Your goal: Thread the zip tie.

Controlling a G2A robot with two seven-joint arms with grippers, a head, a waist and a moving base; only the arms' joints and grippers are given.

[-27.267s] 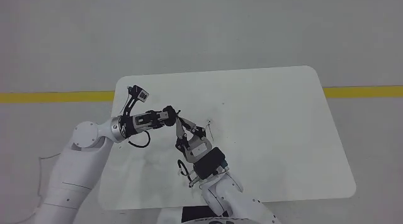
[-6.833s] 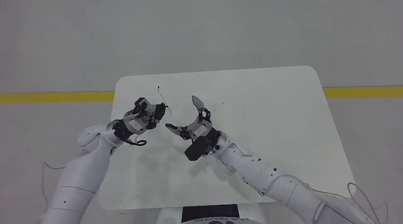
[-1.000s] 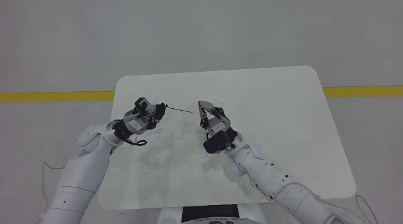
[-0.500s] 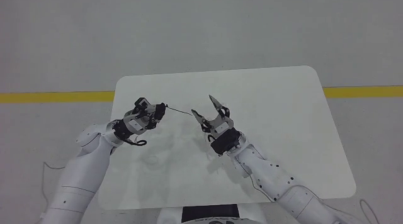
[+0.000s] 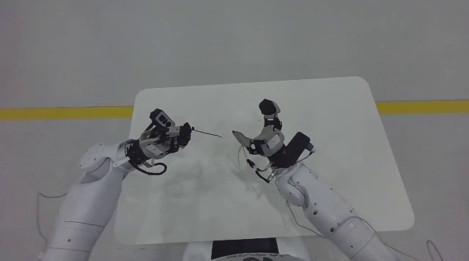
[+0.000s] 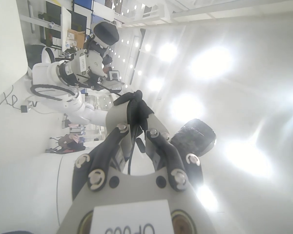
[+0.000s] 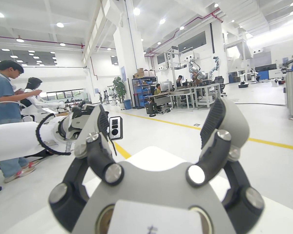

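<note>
2 grippers are held above the table [image 5: 330, 114], facing each other. The zip tie [image 5: 207, 132] is pinched in the left gripper [image 6: 134, 102], whose fingers are pressed together on the strap. 1 thin free end projects forward of the fingertips toward the right gripper [image 5: 251, 122], and the rest of the strap runs back between the fingers toward the wrist. The right gripper is spread wide, and nothing is held in it. It is placed just beyond the free end, which points toward its nearer finger and is apart from it.

Step in hand, as judged: the tail has been passed through the head, and the right gripper has let go and is drawing back. No closed loop is seen, but threading is judged done, as the head sits at the left fingertips with the tail sticking out through it.

Next move, as judged: the right gripper is to be drawn clear of the tail, while the left gripper keeps its hold on the strap.
</note>
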